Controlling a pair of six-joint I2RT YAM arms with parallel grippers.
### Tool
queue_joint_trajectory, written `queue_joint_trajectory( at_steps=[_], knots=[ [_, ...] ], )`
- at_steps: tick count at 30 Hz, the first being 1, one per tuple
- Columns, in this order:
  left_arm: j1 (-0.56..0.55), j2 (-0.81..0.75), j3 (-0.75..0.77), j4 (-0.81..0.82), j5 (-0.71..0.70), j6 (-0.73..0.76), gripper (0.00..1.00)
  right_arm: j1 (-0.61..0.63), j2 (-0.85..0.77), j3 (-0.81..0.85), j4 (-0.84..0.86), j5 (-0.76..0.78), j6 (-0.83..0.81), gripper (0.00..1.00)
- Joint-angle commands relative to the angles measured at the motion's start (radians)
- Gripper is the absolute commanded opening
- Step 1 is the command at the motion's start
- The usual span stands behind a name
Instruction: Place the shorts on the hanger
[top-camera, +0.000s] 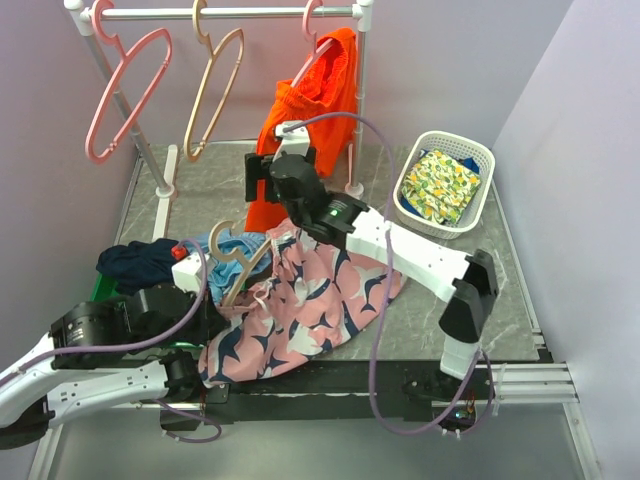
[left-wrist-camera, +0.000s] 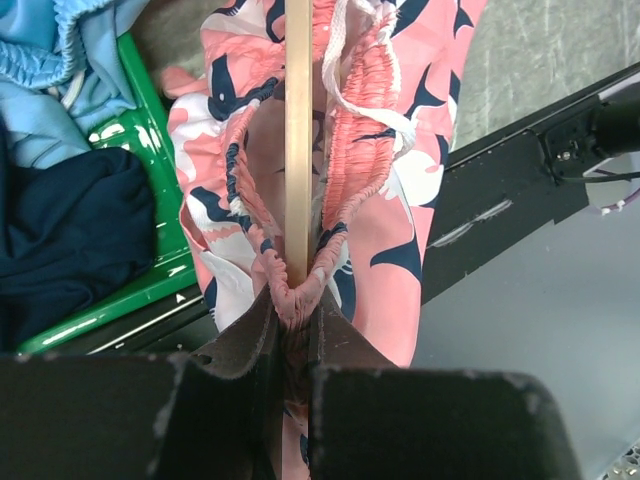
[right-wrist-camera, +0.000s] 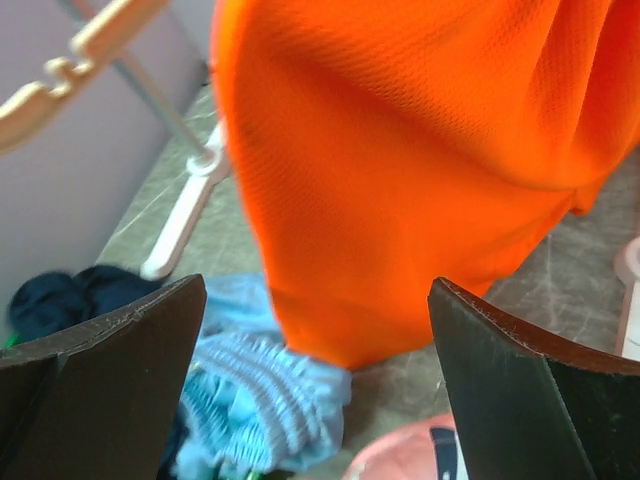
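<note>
The pink shorts (top-camera: 310, 300) with navy and white leaf shapes are held up off the table at the waistband by my left gripper. A tan hanger (top-camera: 240, 268) is at their left edge, hook toward the back. In the left wrist view its bar (left-wrist-camera: 297, 150) runs inside the gathered waistband (left-wrist-camera: 360, 130). My left gripper (left-wrist-camera: 295, 310) is shut on the end of that waistband, right at the bar. My right gripper (top-camera: 280, 172) hovers behind the shorts, open and empty (right-wrist-camera: 315, 330), facing the hanging orange shorts (right-wrist-camera: 400, 150).
A white rack at the back carries pink hangers (top-camera: 130, 90), a tan hanger (top-camera: 215, 90) and the orange shorts (top-camera: 315, 110). A white basket (top-camera: 478, 170) at the right holds floral cloth (top-camera: 440, 185). A green tray (left-wrist-camera: 150, 150) at the left holds navy (left-wrist-camera: 70, 230) and light blue (left-wrist-camera: 50, 60) clothes.
</note>
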Motion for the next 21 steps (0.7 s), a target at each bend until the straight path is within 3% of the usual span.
queue_joint_trajectory(
  at_steps=[1, 6, 13, 21],
  knots=[
    [0.003, 0.016, 0.046, 0.006, -0.033, -0.013, 0.01, 0.0, 0.064, 0.097, 0.049, 0.182, 0.052, 1.0],
    [0.003, 0.023, 0.071, 0.0, -0.036, -0.002, 0.01, -0.043, 0.147, 0.171, -0.054, 0.277, 0.158, 1.0],
    [0.003, 0.057, 0.105, -0.001, -0.034, 0.031, 0.01, -0.107, -0.04, -0.121, -0.037, 0.32, 0.29, 1.0],
    [0.003, 0.092, 0.221, -0.053, -0.027, 0.093, 0.01, -0.179, -0.166, -0.291, -0.005, 0.31, 0.305, 1.0]
  ],
)
